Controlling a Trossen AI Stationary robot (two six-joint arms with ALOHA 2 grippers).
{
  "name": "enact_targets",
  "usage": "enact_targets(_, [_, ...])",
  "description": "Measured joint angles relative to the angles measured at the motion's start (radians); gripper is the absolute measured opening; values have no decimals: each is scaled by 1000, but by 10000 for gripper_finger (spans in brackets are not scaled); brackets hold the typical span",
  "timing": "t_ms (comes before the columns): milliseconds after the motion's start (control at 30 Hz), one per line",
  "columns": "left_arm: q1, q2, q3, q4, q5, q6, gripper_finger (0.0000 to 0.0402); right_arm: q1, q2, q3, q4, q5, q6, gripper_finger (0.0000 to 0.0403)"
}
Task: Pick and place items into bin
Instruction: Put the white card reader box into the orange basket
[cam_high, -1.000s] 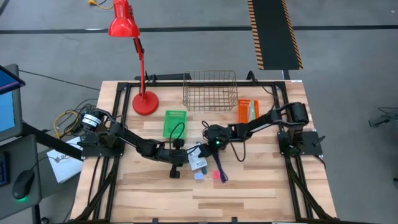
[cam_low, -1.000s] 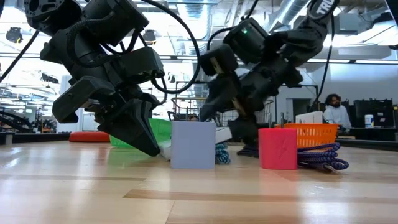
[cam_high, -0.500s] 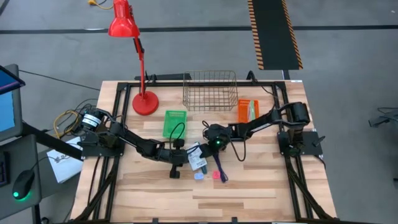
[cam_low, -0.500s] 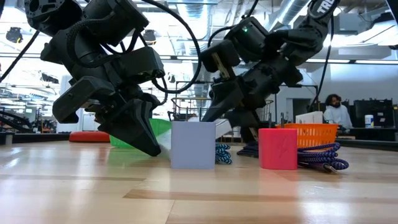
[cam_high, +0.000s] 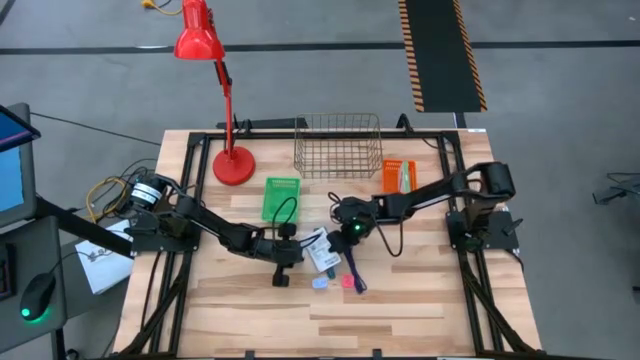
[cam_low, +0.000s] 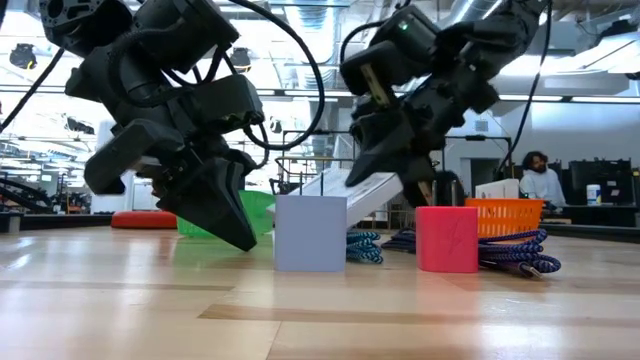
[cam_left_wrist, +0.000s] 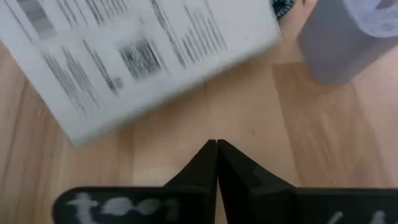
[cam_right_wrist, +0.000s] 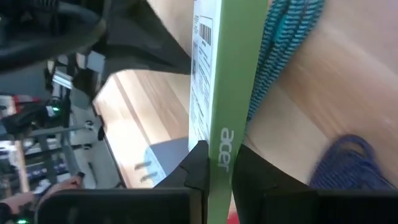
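Note:
A white printed card pack with a green edge (cam_right_wrist: 219, 93) sits tilted in my right gripper (cam_right_wrist: 217, 155), which is shut on it near the table's middle (cam_high: 338, 238). My left gripper (cam_left_wrist: 216, 144) is shut and empty, its tips low over the wood just left of the pack (cam_high: 290, 258). A light blue piece (cam_low: 311, 233) and a pink-red piece (cam_low: 447, 239) stand on the table in front. A teal braided cord (cam_right_wrist: 280, 43) and a dark-blue one (cam_right_wrist: 348, 162) lie on the wood beside the pack. My right gripper pinches the pack across its thickness between its two fingers, at the raised end (cam_low: 385, 187), with the green edge (cam_right_wrist: 217, 146) facing the wrist camera. The fingers slant down from above. The pack tilts down toward the table's left; its low end is hidden behind the light blue piece.
The wire bin (cam_high: 338, 145) stands at the far middle of the table. A green tray (cam_high: 282, 197) and an orange one (cam_high: 398, 177) flank it, and a red lamp's base (cam_high: 234, 165) sits far left. A person (cam_low: 540, 180) shows in the room behind.
My right gripper has shut on the pack and risen, tipping the held end up off the table while the other end stays low. My left gripper has kept still.

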Motion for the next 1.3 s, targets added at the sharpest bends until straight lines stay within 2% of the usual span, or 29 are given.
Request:
enact_targets(167, [-1, -48, -1, -29, -17, 0, 0, -10, -94, 0, -123, 48, -42, 35])
enact_targets(500, [0, -214, 0, -124, -171, 9, 0, -55, -338, -1, -380, 160, -83, 35])
enact_targets(833, [23, -436, 0, -423, -364, 53, 0, -99, -572, 0, -623, 286, -74, 35])
enact_targets(933, [32, -514, 0, -469, -416, 50, 0, -113, -635, 0, -707, 329, -53, 35])
enact_targets(1100, [40, -632, 0, -433, -494, 47, 0, -151, -731, 0, -834, 391, -27, 35])
enact_targets(1300, [42, -755, 1, -307, -555, 47, 0, -247, -795, 0, -936, 400, -23, 35])
